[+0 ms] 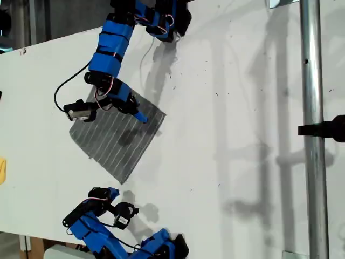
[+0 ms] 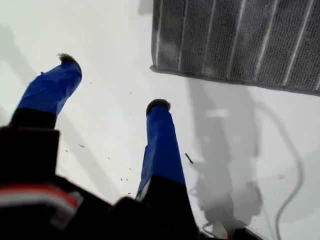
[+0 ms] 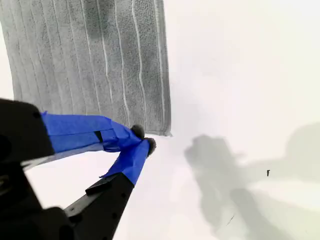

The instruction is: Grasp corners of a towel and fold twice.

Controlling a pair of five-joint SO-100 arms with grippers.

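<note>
The towel [image 1: 117, 139] lies flat on the white table as a dark grey striped diamond. My second gripper [image 1: 143, 117] [image 3: 144, 138] is shut, its blue tips together right beside one corner [image 3: 167, 131] of the towel [image 3: 90, 60], with no cloth showing between them. My first gripper [image 1: 114, 193] [image 2: 112, 82] stands open over bare table, a short way from the towel's [image 2: 240, 40] nearest corner [image 2: 154, 67]. Nothing is between its fingers [image 2: 160, 135].
A vertical metal pole [image 1: 312, 135] with a black clamp [image 1: 326, 129] stands at the exterior view's right. A small yellow thing [image 1: 2, 170] lies at that view's left edge. Arm shadows fall across the white table [image 1: 232, 108].
</note>
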